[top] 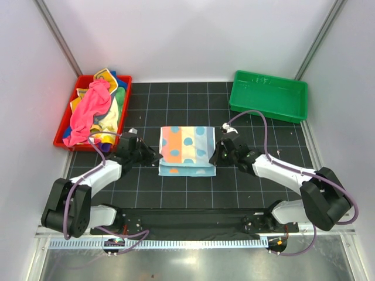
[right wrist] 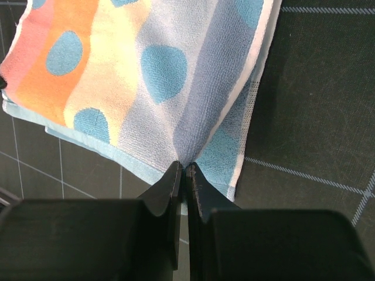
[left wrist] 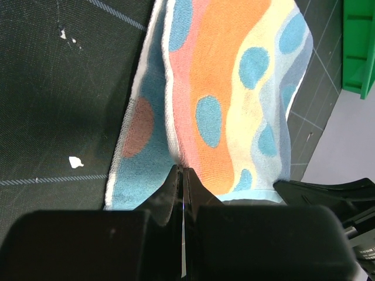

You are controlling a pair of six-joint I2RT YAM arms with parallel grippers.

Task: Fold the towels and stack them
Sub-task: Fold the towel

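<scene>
A folded pastel patchwork towel (top: 187,151) lies at the middle of the tabletop (top: 146,190), with the left gripper (top: 153,157) and right gripper (top: 214,154) at opposite edges. Only the wrist views show both with jaws closed, pinching the cloth. Only the overhead view shows the crumpled towels (top: 94,108) heaped in a red plastic tray (top: 61,139) far left.
</scene>
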